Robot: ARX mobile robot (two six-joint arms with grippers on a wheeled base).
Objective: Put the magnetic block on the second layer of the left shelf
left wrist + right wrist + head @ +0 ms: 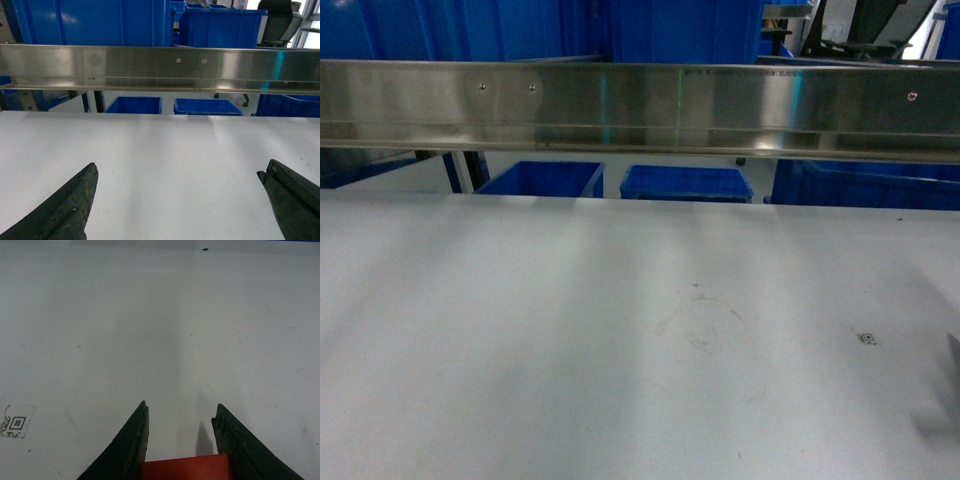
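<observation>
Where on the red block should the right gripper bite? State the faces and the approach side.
Grip the magnetic block on its two opposite flat side faces. In the right wrist view it already sits between the right gripper fingers, one finger against each side, so that hold looks sound. It is plain and straight-sided, so parallel faces suit the pads. If regripped, probably come from above the white table.

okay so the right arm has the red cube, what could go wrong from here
The right pincer holds the magnetic block deep between its fingers, only its top edge in view, so the hold can't be judged; it might slip. The steel rail crosses ahead, and a lift toward the shelf could clip it.
</observation>
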